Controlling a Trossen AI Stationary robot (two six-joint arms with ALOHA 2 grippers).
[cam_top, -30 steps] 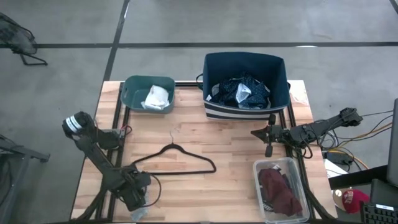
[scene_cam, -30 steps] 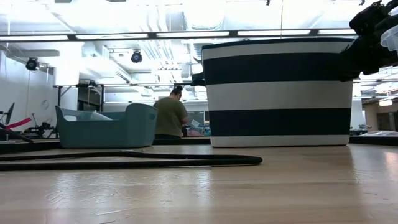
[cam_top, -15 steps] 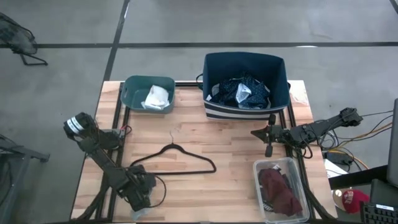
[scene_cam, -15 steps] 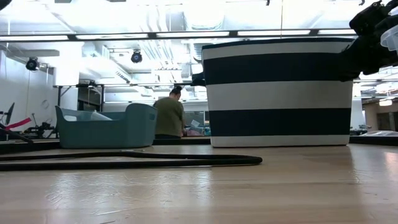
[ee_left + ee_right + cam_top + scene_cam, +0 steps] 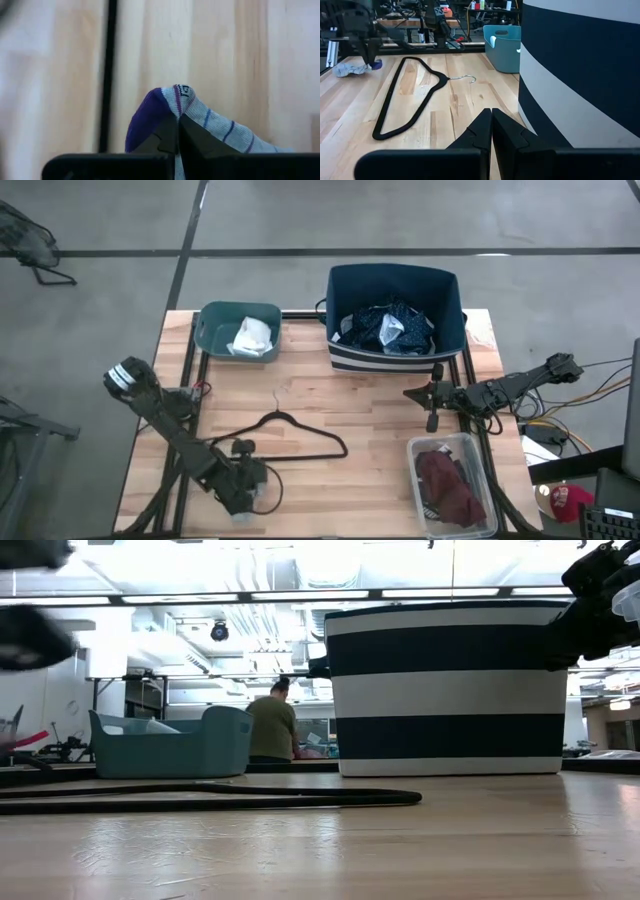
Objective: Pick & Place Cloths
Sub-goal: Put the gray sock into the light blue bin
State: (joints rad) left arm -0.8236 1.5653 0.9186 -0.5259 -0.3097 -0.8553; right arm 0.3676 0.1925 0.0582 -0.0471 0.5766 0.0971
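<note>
A small grey sock (image 5: 220, 129) with a purple end and thin stripes hangs over the table's near left part, and my left gripper (image 5: 178, 131) is shut on it. The right wrist view shows it as the sock (image 5: 347, 69) hanging from the left gripper (image 5: 371, 61). From above, my left gripper (image 5: 252, 498) is just on the near side of the black hanger (image 5: 280, 438). My right gripper (image 5: 491, 125) is shut on nothing, hovering at the right beside the striped basket (image 5: 395, 355). My left gripper pinches the sock between its two fingers where the purple end meets the grey part (image 5: 175, 100). The fingers slant down from above. There the sock rises in a small hump, while its grey part (image 5: 345, 70) hangs over the table.
A teal bin (image 5: 215, 320) holding a white cloth (image 5: 250, 337) stands at the far left. The striped basket holds navy patterned cloth (image 5: 392, 328). A clear box (image 5: 428, 450) at the near right holds a maroon piece (image 5: 448, 488). A person stands beyond the table (image 5: 272, 725).
My left gripper has moved along the near edge toward the table's right, risen a little and rolled at the wrist. The sock has come along with it.
</note>
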